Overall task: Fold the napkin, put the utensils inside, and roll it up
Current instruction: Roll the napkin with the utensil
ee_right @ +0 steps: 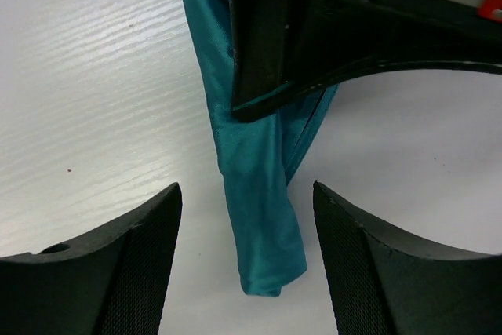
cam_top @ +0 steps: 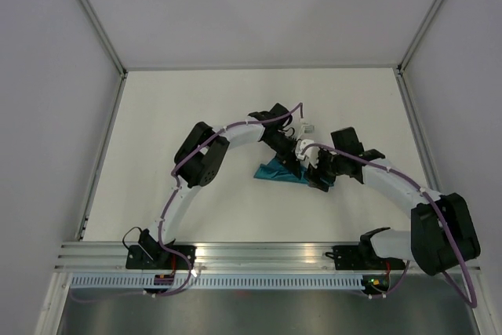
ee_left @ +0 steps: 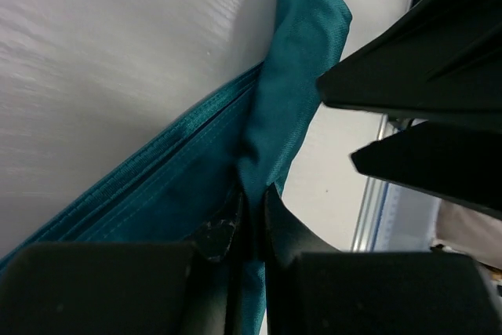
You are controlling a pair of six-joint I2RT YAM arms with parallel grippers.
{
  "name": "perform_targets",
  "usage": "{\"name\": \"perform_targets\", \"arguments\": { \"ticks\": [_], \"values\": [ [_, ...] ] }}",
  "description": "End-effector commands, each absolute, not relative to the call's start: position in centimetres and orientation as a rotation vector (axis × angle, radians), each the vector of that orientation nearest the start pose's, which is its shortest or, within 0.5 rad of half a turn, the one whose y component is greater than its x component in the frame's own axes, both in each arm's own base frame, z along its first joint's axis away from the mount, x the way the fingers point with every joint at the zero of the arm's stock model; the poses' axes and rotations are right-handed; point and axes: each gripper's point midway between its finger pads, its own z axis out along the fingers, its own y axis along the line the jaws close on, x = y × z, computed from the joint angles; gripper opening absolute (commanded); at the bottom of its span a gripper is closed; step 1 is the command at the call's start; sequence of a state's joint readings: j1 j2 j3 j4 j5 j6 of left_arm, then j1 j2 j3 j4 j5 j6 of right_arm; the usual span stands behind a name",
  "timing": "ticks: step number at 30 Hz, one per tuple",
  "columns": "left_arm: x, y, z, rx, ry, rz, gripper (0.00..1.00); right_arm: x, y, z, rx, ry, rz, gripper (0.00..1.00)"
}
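Presently the left gripper (ee_left: 249, 213) is pinching a bunched fold of the napkin (ee_left: 302, 76) on the table (cam_top: 196, 107), seemingly anchoring it, while the right gripper (ee_right: 247, 194), wide open and empty, is straddling its loose end, likely to grasp it.
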State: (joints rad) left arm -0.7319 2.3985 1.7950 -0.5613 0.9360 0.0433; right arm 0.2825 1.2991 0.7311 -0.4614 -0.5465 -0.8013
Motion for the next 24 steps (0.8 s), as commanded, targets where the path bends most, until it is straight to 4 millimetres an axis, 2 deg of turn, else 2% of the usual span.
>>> {"name": "perform_targets", "arguments": {
  "ticks": [1, 3, 9, 14, 16, 20, 24],
  "values": [
    [23.2, -39.1, -4.4, 1.147, 2.849, -1.323, 0.13, 27.6, 15.1, 6.8, -1.480, 1.835, 0.264, 0.74],
    [23.1, -39.0, -4.6, 1.129, 2.867, -1.333, 0.13, 26.9, 15.3, 5.5, -1.522, 1.833, 0.222, 0.74],
    [23.1, -38.6, -5.0, 1.094, 2.908, -1.311, 0.13, 25.7, 16.2, 3.8, -1.599, 1.799, 0.192, 0.73],
    [23.4, -38.6, -4.8, 1.088, 2.897, -1.327, 0.15, 25.1, 16.5, 2.5, -1.640, 1.803, 0.174, 0.64],
    [23.5, -38.7, -4.5, 1.093, 2.883, -1.340, 0.18, 25.1, 16.6, 2.2, -1.648, 1.810, 0.177, 0.59],
    [23.9, -39.0, -3.5, 1.109, 2.844, -1.353, 0.35, 24.8, 16.4, 1.7, -1.671, 1.822, 0.180, 0.41],
    [25.0, -39.8, -1.6, 1.118, 2.762, -1.383, 0.44, 24.4, 16.3, 1.3, -1.716, 1.835, 0.198, 0.34]
  ]
}}
